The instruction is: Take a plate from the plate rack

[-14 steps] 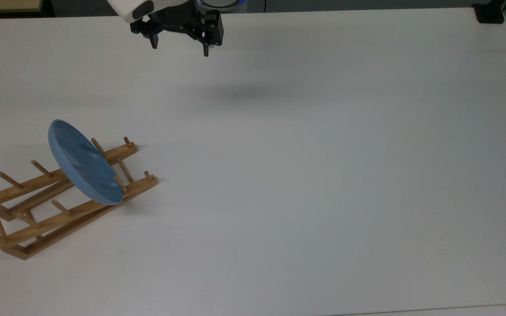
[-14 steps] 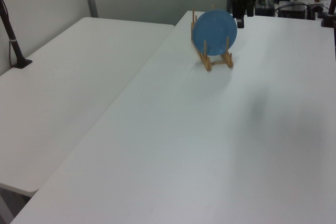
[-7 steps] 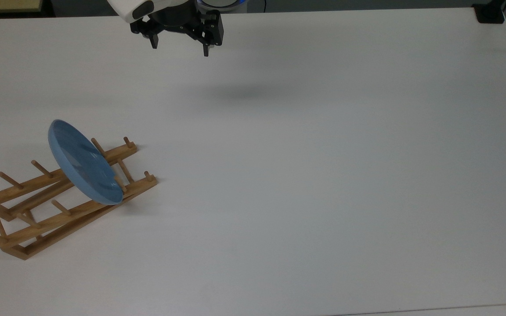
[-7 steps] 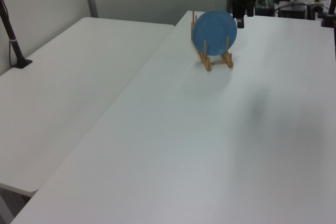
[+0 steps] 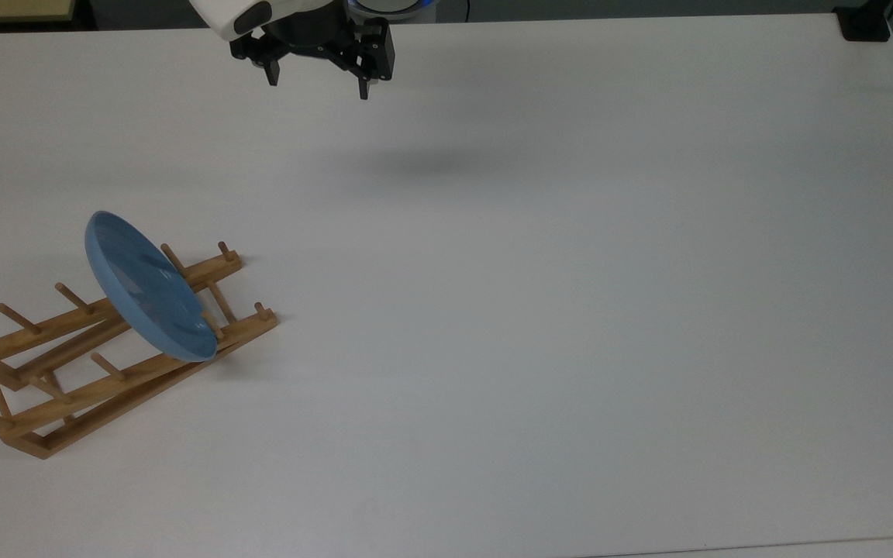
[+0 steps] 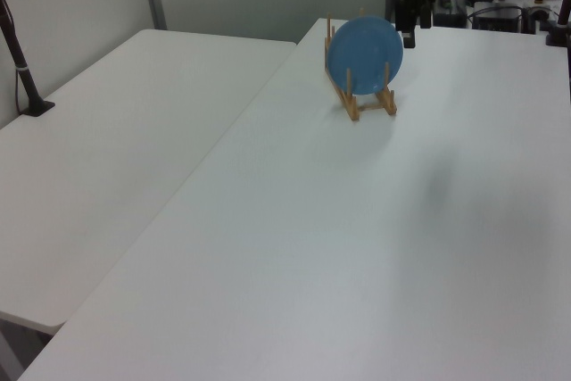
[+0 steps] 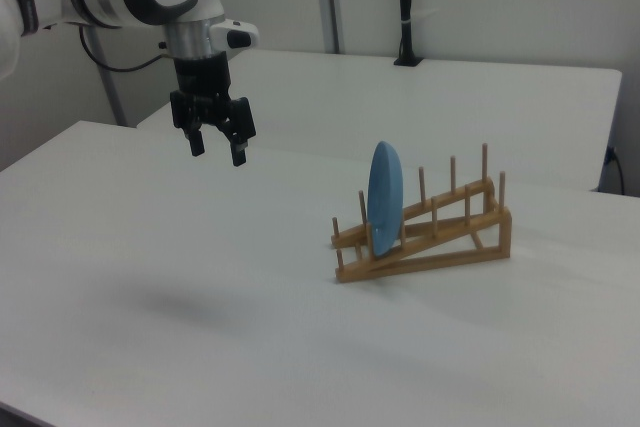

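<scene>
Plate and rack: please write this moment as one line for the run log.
stage: approach not begun | pincer: open, empty, in the air, apart from rack | plate: upright on edge between pegs | rack: on table

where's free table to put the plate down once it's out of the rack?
Bare table everywhere to the top view's right of the rack, and between the rack and the open gripper. Crowded only at the rack, where the plate stands on edge among the pegs.
</scene>
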Robot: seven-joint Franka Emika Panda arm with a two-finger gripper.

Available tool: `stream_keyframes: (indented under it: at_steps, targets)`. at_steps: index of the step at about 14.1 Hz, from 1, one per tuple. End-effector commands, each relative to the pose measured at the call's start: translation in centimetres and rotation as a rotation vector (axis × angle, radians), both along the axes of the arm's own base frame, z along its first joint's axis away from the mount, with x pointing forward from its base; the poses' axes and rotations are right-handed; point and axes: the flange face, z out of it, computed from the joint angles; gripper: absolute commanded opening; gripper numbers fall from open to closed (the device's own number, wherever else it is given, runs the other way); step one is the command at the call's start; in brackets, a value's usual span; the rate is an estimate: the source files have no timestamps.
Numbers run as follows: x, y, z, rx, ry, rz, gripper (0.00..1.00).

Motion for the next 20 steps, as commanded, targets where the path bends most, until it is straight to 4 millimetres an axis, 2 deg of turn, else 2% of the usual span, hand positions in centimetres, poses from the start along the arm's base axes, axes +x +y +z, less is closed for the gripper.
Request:
stream_keyframes:
  at_steps: [1,13,20]
  targets:
    - [-1.1,0.5,0.1,0.012,0.03,0.008,1.0]
    - [-1.2,0.3,0.3,0.005,0.038,0.012,1.0]
    - [-1.3,-1.1,0.7,0.001,0.029,-0.01,1.0]
